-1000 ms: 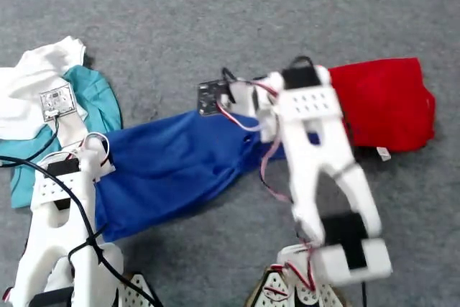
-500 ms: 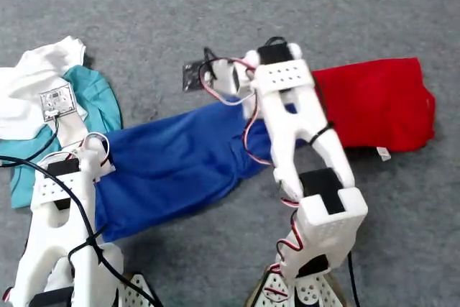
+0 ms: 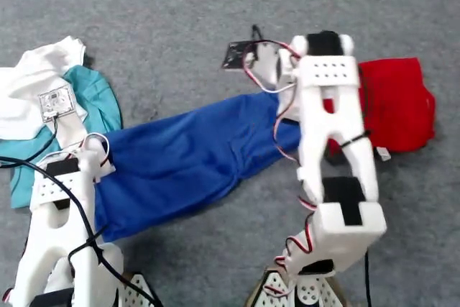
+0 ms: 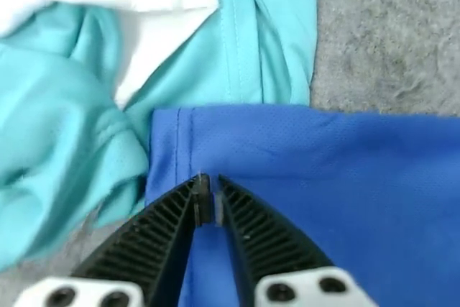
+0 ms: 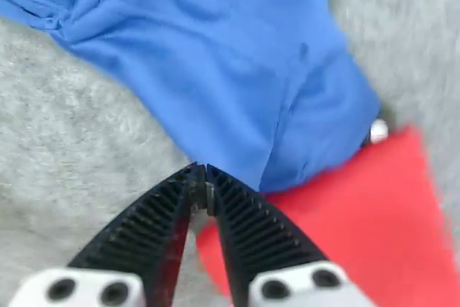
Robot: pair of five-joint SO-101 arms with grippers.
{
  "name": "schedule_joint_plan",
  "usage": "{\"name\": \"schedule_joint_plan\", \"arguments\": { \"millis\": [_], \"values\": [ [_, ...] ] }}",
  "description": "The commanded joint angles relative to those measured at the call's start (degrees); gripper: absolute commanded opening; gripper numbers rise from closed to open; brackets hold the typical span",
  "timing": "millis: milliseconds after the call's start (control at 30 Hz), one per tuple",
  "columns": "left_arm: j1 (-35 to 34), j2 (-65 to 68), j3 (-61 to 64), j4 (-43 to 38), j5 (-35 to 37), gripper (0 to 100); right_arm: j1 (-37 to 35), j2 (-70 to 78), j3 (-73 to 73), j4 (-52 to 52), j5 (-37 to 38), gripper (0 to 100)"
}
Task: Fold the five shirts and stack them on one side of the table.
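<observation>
Student: Progress at the near edge first: what does each arm have?

Tutor: Left gripper (image 4: 208,203): jaws drawn almost together, pinching the stitched hem of the long, unfolded blue shirt (image 3: 180,159) of fine-knit cloth. That shirt lies stretched slantwise across the middle of the grey, felt-like table (image 3: 180,19). Right gripper (image 5: 200,192): jaws closed, tips at the blue shirt's other end, just where it meets the red cloth. Whether any fabric sits between them cannot be told.

Student: And farther back?

Tutor: Flat, compact red shirt (image 3: 395,102) of plain cloth at the right side, roughly rectangular and probably already folded. Rumpled teal shirt (image 3: 100,106) and rumpled white shirt (image 3: 29,80) are heaped together at the left side, the white on top and the teal touching the blue hem. Both look unfolded.

Student: So how much is done?

Tutor: One of five, by appearance. The blue shirt seems laid out for folding, and the teal and white are left to fold. A fifth shirt cannot be picked out, and no stack is built yet.
</observation>
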Motion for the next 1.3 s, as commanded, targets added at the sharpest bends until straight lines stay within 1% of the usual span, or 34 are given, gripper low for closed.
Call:
{"name": "schedule_joint_plan", "arguments": {
  "millis": [0, 100, 200, 333, 433, 500, 567, 700, 800, 900, 1033, 1167, 1267],
  "values": [
    [-1.58, -0.75, -11.87, 14.59, 4.92, 14, 3.74, -6.99, 2.77, 0.26, -2.9, 0.3],
    [-1.41, -0.66, -20.84, 26.11, 5.8, 17, 5.05, -10.68, 6.9, 0.18, -2.81, 0.3],
    [1.14, 1.19, -27.34, 34.81, 5.89, 19, 6.2, -13.41, 11.82, -1.32, -2.81, 0.3],
    [2.46, 10.95, -29.71, 42.11, 7.38, 27, 7.87, -16.48, 17.89, -2.2, -2.11, 0.3],
    [2.37, 17.89, -31.65, 47.82, 4.4, 27, 9.8, -18.59, 21.76, -2.29, 1.23, 0.3],
    [2.02, 20.44, -32.26, 49.05, 2.99, 27, 10.59, -19.74, 23.87, -2.37, 2.46, 0.3],
    [0.44, 21.41, -32.26, 48.7, 2.73, 27, 10.95, -20.53, 25.45, -2.2, 2.81, 0.3],
    [-5.1, 21.05, -29.54, 44.22, -1.23, 27, 10.68, -20.7, 26.51, -2.11, 2.64, 0.3],
    [-9.58, 21.67, -26.55, 40.97, -6.59, 27, 10.51, -20.62, 26.68, -2.11, 2.55, 0.3],
    [-13.01, 21.67, -22.68, 35.08, -10.81, 27, 10.51, -20.62, 26.77, -2.11, 2.37, 0.3],
    [-13.98, 21.67, -18.2, 27.25, -12.4, 27, 9.89, -20.62, 26.77, -2.11, 0.79, 0.3],
    [-13.89, 21.85, -14.42, 23.03, -12.4, 27, 8.92, -20.62, 26.68, -2.11, -1.14, 0.3],
    [-13.63, 23.78, -12.31, 21.54, -12.22, 27, 8.31, -20.88, 26.77, -2.02, -1.58, 0.3]
  ]
}}
